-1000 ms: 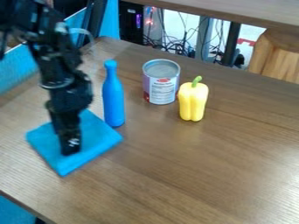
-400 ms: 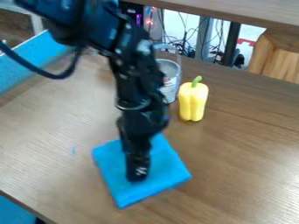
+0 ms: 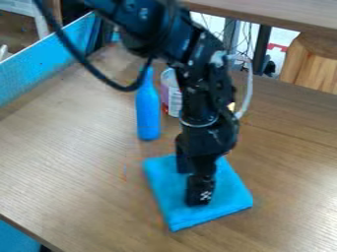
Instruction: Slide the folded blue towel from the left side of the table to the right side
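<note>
Blue cloth [image 3: 227, 193] beneath the claw [image 3: 191, 187], which stands partly open, apparently empty; sideways travel this low could ruck it.

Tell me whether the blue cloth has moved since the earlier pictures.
Yes. The blue cloth has moved right and toward the camera: first left of the can in view, it now lies below it.

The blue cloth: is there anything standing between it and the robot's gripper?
Nothing visible does. The gripper is right down at the folded blue cloth. The blue bottle and the can stand beyond the cloth, out of that gap.
</note>
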